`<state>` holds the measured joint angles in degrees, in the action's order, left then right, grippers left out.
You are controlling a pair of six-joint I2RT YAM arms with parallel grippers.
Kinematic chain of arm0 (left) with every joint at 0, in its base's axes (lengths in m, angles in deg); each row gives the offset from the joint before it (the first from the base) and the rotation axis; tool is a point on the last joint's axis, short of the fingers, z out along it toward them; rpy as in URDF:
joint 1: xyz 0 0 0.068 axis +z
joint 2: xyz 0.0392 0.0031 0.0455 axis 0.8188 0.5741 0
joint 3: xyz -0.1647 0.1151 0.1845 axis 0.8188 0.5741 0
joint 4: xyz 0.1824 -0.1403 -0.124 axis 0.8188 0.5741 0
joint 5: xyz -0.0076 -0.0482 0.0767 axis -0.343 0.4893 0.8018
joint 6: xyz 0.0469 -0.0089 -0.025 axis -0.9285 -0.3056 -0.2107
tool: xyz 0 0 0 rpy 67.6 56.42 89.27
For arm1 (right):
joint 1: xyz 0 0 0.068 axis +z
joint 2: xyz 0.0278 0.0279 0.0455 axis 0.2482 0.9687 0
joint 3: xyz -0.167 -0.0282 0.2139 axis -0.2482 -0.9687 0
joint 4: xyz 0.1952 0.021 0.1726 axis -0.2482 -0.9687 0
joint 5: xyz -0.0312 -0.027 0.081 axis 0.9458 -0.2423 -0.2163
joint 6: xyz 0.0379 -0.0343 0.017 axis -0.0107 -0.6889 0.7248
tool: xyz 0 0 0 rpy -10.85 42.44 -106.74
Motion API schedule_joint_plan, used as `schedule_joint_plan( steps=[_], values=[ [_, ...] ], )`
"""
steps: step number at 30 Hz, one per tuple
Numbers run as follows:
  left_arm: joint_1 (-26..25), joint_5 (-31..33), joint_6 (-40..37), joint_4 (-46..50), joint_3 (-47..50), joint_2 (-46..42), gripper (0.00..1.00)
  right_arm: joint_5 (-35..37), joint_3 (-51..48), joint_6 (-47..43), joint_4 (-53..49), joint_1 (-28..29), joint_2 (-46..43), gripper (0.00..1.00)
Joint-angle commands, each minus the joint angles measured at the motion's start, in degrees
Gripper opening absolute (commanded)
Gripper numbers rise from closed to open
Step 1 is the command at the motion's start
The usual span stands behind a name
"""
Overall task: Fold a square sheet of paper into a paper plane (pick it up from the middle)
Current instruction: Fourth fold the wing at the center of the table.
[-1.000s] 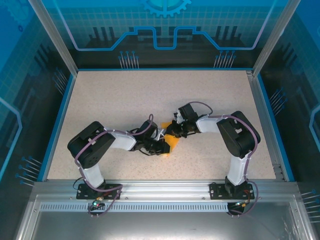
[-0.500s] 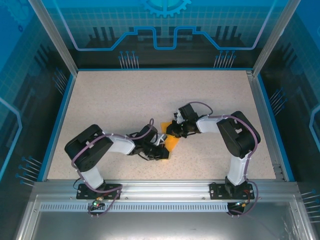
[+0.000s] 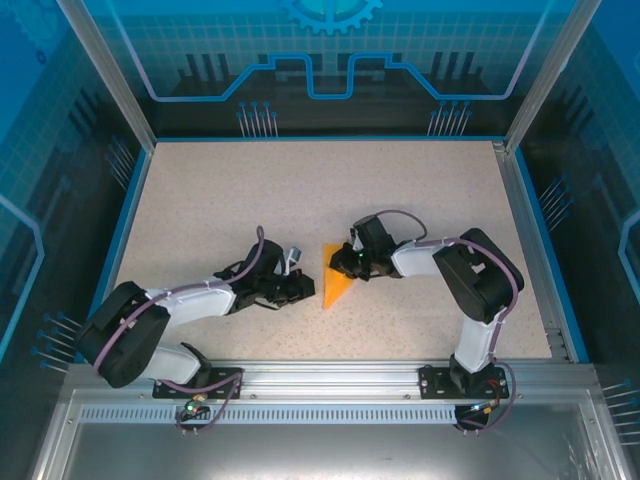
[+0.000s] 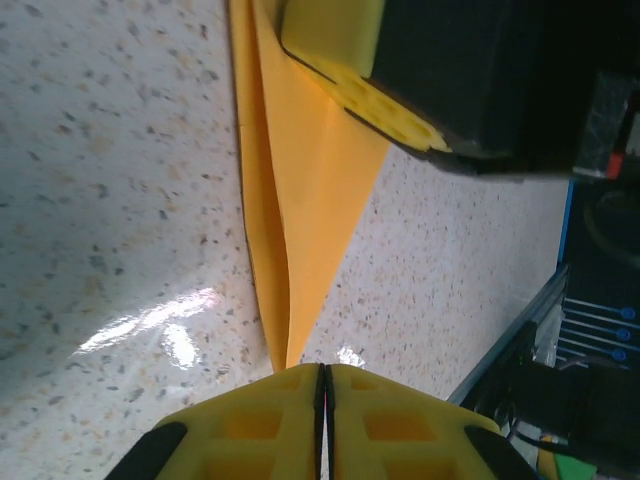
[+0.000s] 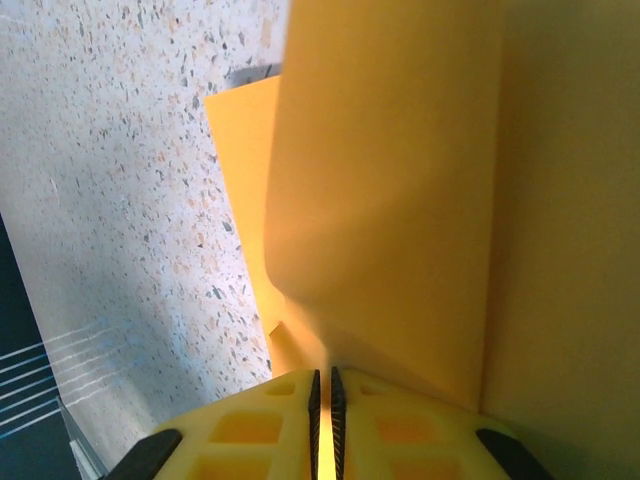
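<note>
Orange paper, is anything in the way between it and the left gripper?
No, nothing visible is in the way. The left gripper is nearly shut, and the orange paper brings its narrow tip right up to the fingertips on the table. The right gripper pinches the paper's wider far end.

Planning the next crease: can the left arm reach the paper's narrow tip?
Likely yes: the tip of the paper lies just ahead of the left gripper; the right gripper is at its wide end.

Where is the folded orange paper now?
Top view: the folded orange paper lies near the middle of the table, between the left end effector and the right end effector.
</note>
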<state>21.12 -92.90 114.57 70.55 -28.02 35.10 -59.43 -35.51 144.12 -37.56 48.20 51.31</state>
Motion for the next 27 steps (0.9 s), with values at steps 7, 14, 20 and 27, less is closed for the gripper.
schedule_joint_plan(
  steps=[7, 14, 20, 27],
  values=[
    [0.2, -2.5, 6.7, -9.7, -5.1, 7.6, 0.13, 4.0, -2.6, 3.2, -7.0, 2.4, 2.6, 0.15],
    [-0.2, -4.3, 8.4, -11.0, -9.3, 14.7, 0.11, 3.7, -2.3, 2.8, -7.3, 2.3, 2.9, 0.15],
    [-1.8, -3.7, 7.0, -7.2, -10.9, 17.5, 0.09, 3.5, -1.8, 2.1, -8.0, 2.0, 2.7, 0.15],
    [-2.9, -0.7, 6.0, -3.7, -12.3, 20.8, 0.09, 3.5, -1.7, 1.8, -8.2, 1.9, 2.8, 0.15]
  ],
)
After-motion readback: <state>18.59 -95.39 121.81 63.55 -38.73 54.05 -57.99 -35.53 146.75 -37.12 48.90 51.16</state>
